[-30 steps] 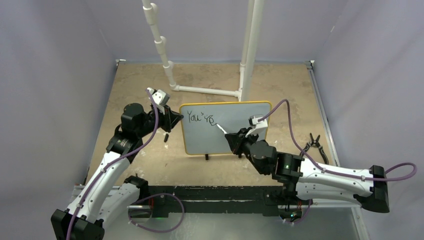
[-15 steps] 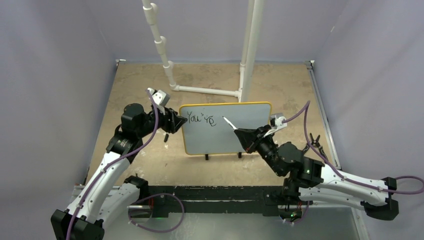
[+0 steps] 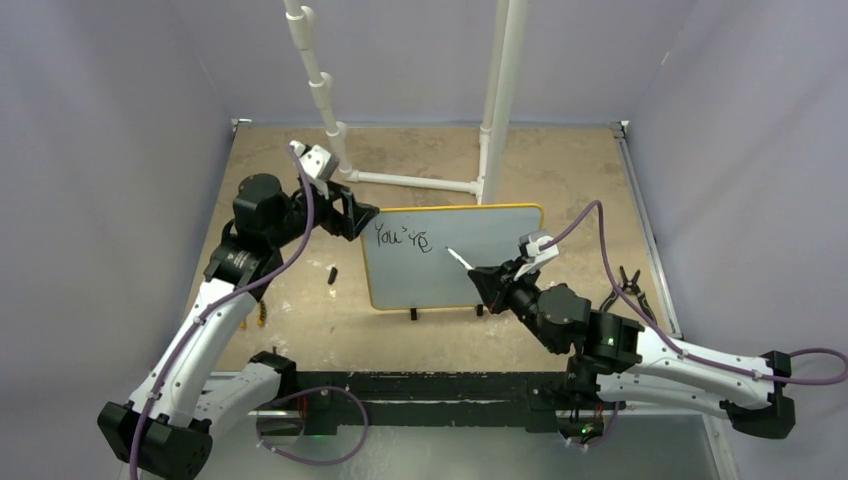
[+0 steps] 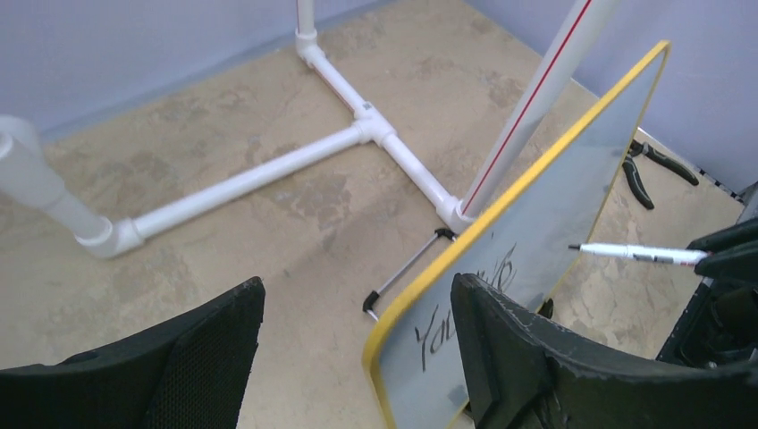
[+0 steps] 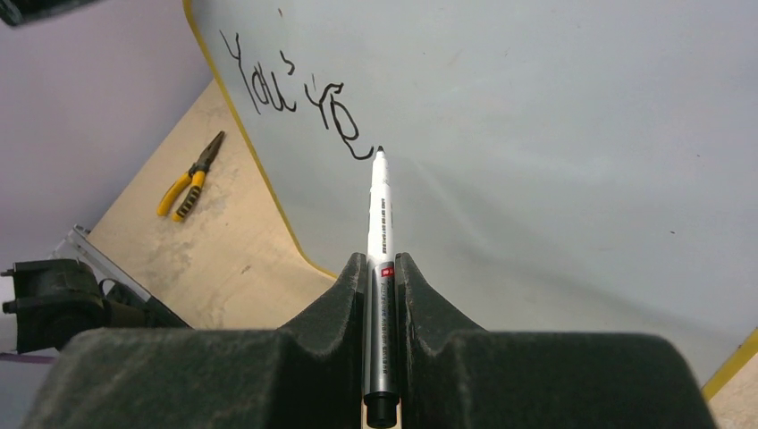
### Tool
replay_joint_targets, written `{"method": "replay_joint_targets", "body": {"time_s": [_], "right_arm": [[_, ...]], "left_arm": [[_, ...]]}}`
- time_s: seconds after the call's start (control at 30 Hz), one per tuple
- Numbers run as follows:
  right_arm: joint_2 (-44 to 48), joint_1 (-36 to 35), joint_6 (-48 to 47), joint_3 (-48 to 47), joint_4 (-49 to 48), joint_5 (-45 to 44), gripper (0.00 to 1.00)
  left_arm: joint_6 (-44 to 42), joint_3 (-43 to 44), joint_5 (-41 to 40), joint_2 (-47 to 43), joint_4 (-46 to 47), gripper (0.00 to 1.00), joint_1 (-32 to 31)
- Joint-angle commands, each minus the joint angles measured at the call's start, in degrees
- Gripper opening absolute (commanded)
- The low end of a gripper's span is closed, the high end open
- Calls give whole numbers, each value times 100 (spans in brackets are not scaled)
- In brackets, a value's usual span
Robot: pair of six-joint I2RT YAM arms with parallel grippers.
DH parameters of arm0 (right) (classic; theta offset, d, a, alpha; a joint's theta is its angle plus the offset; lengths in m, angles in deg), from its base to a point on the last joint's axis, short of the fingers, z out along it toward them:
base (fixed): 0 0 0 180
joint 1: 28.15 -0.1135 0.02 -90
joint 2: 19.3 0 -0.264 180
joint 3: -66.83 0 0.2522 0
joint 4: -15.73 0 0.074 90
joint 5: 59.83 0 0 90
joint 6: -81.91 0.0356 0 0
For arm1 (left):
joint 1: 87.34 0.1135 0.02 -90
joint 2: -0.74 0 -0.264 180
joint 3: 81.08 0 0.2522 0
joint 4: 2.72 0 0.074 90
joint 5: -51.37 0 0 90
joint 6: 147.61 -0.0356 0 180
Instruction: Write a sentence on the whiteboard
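Two arms meet at the whiteboard (image 3: 420,282), which stands upright on its small black feet at the centre of the top view, on the tan table (image 3: 560,170). Near its upper left corner you can read the sentence (image 3: 400,238) so far: only "You're" in thin black script.

Your right gripper (image 5: 382,268) is clamped on a white marker (image 5: 379,210), cap off. The black tip points at the board just right of the tail of the last "e"; you cannot tell from these views whether it touches the surface.

Your left gripper (image 4: 357,349) sits at the board's upper left corner with its fingers spread wide. In its wrist view the yellow frame runs down into the gap between them, and contact is not clear.

Behind the board lies a white PVC pipe frame (image 3: 410,182). Black pliers (image 3: 628,290) rest at the right of the top view, and yellow-handled pliers (image 5: 192,174) show at the left of the right wrist view.
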Motion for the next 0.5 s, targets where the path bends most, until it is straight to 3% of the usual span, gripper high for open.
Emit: {"method": "replay_joint_targets", "body": {"time_s": [0.0,0.27,0.47], "right_arm": [[147,14,-216,-101,-45,7,0],[296,16,-358,-50,-287,-69,0],[235,16,-471,-55,-653,-244,0]], "left_arm": [[-393,708,297,486,128,75,-102],[-1046,1795,782,1952,-197,75,-788],[-1072,1938,1162,2443,-1,75,-925]]}}
